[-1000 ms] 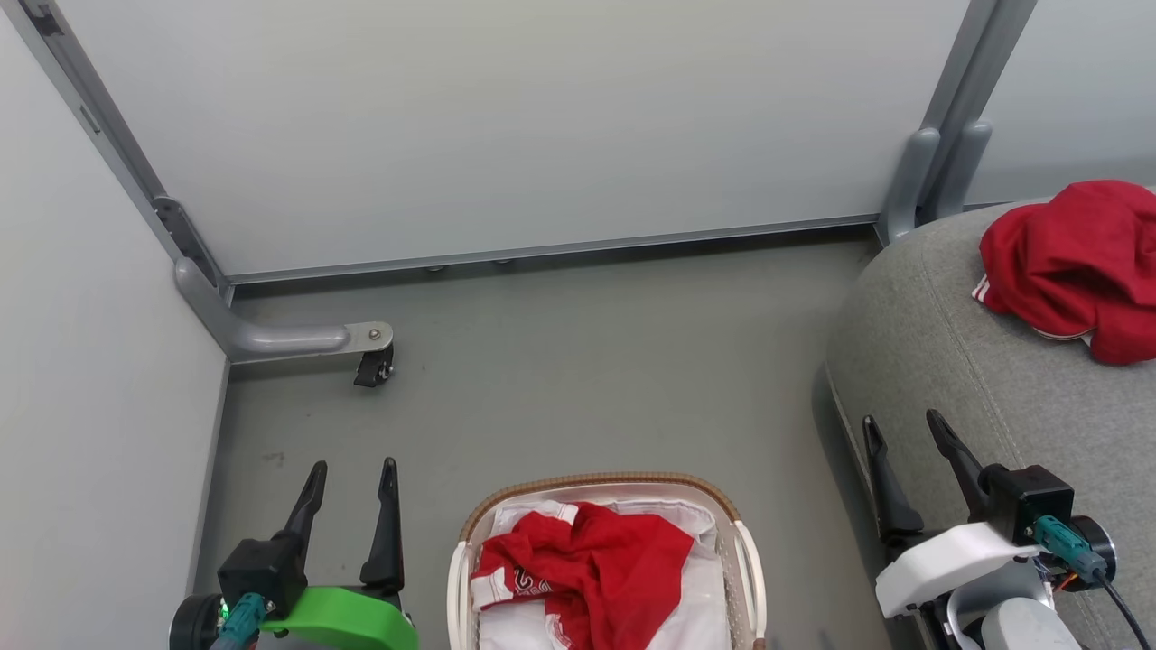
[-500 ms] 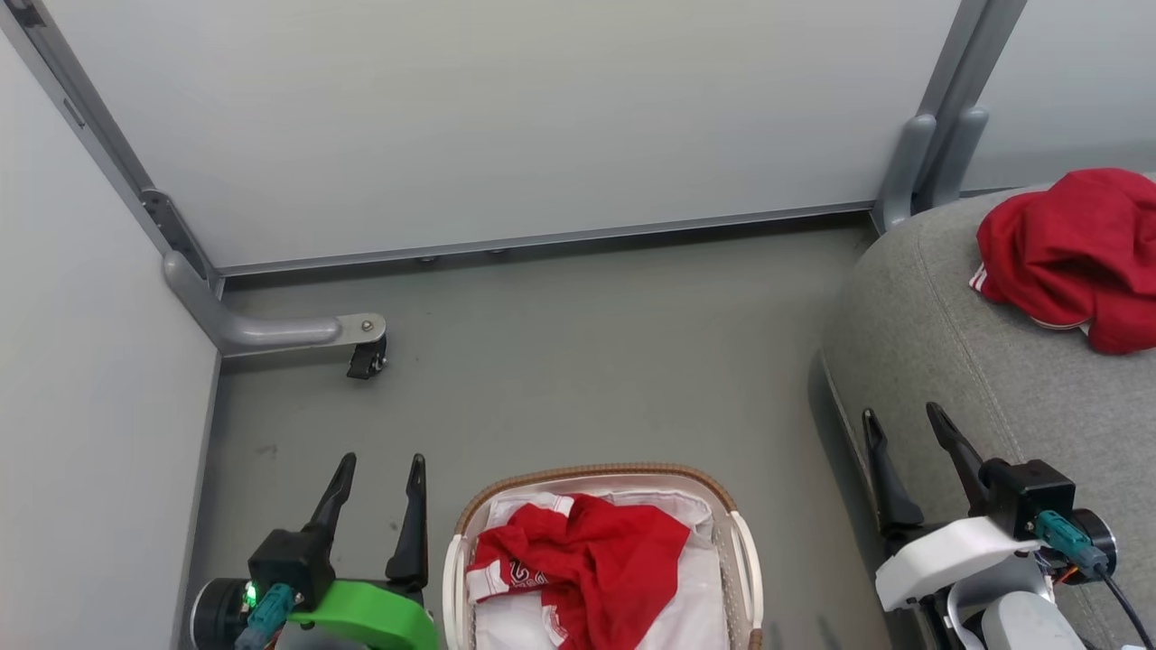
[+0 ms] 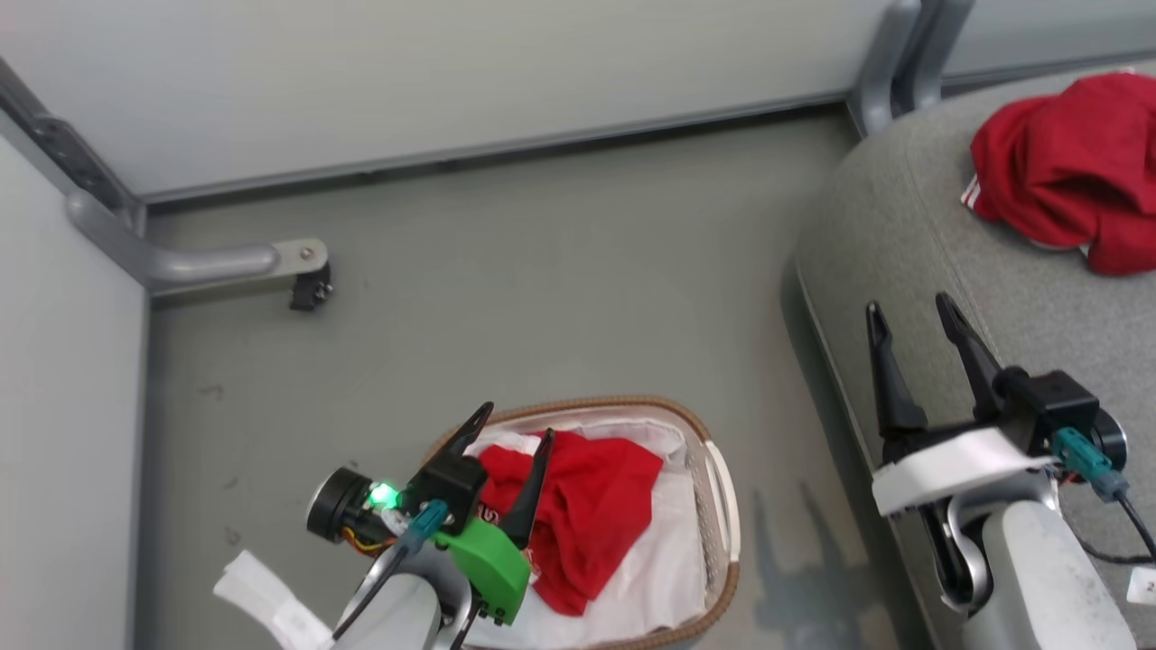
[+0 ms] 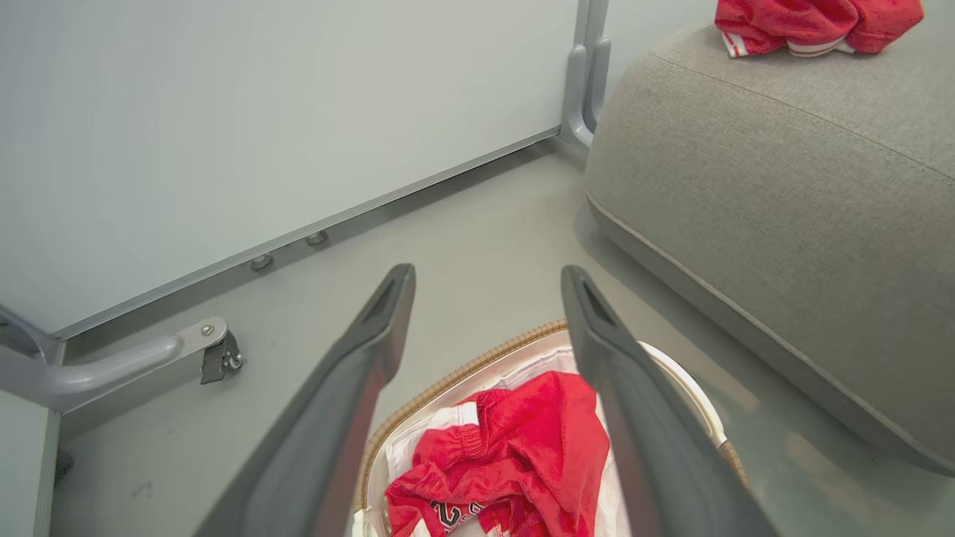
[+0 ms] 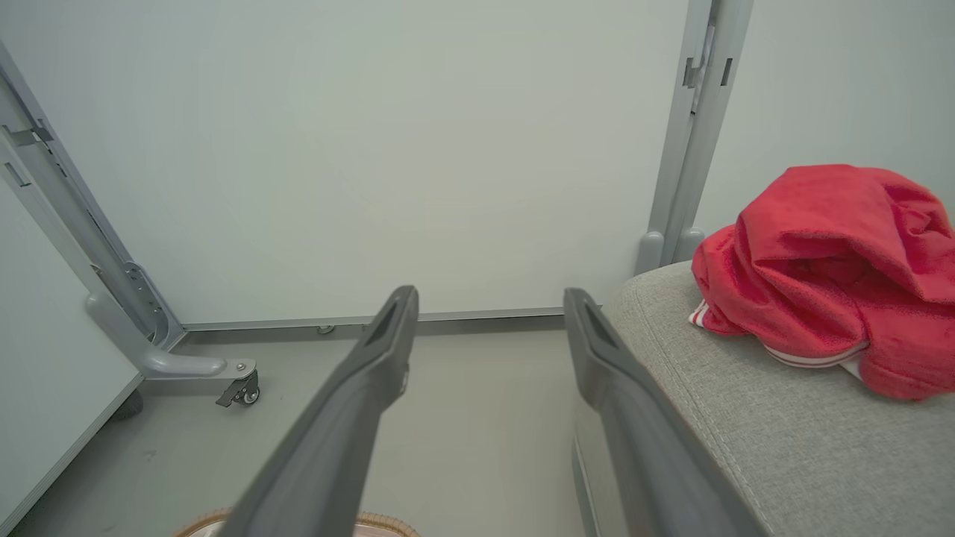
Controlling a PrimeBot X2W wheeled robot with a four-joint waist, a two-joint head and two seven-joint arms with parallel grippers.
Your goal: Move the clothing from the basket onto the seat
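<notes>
While the left gripper (image 3: pixel 517 421) hangs over the left side of the basket (image 3: pixel 718 487), fingers spread apart with nothing between them, a red garment (image 3: pixel 596 506) lies crumpled inside. It is soft cloth bunched into folds, with a white striped cuff and small white lettering toward its left, resting on the white liner (image 3: pixel 668 560). A second garment (image 3: pixel 1057 162) sits heaped on the seat (image 3: pixel 903 226) near its far edge — red too, with striped trim peeking out under its left fold.

The basket stands on the floor (image 3: pixel 542 271), its brown woven rim near the seat's rounded left edge with a strip of floor between them. The right gripper (image 3: pixel 908 302) is at that same edge, fingers likewise apart and holding nothing. From the basket's far rim, open floor runs up to the wall panel (image 3: pixel 452 72). A grey frame foot (image 3: pixel 226 266) with a caster juts out from the left corner, well apart from the basket. On the seat, a broad stretch of grey upholstery lies between the near edge and the second garment.
</notes>
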